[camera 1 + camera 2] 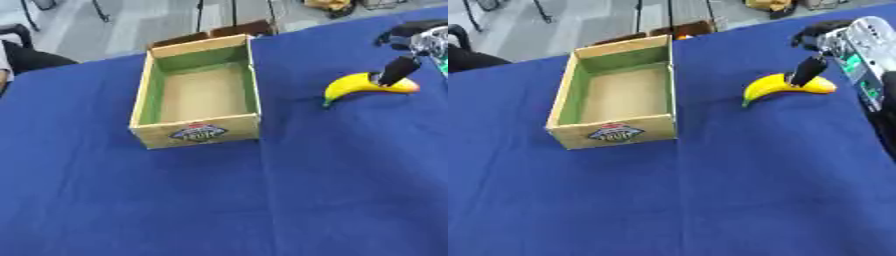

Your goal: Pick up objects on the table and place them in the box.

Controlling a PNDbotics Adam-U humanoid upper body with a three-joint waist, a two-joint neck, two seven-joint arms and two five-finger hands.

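My right hand (826, 42) reaches down, one finger touching the curved yellow banana (363, 85) on the blue cloth; I cannot tell its grip. The open wooden box (198, 132) waits nearby.

The box (198, 131) carried a blue, diamond-shaped label (199, 132) with a red top on its near wall. White lettering ran across the label, but it was too blurred to read. No other text, number or sign was legible.
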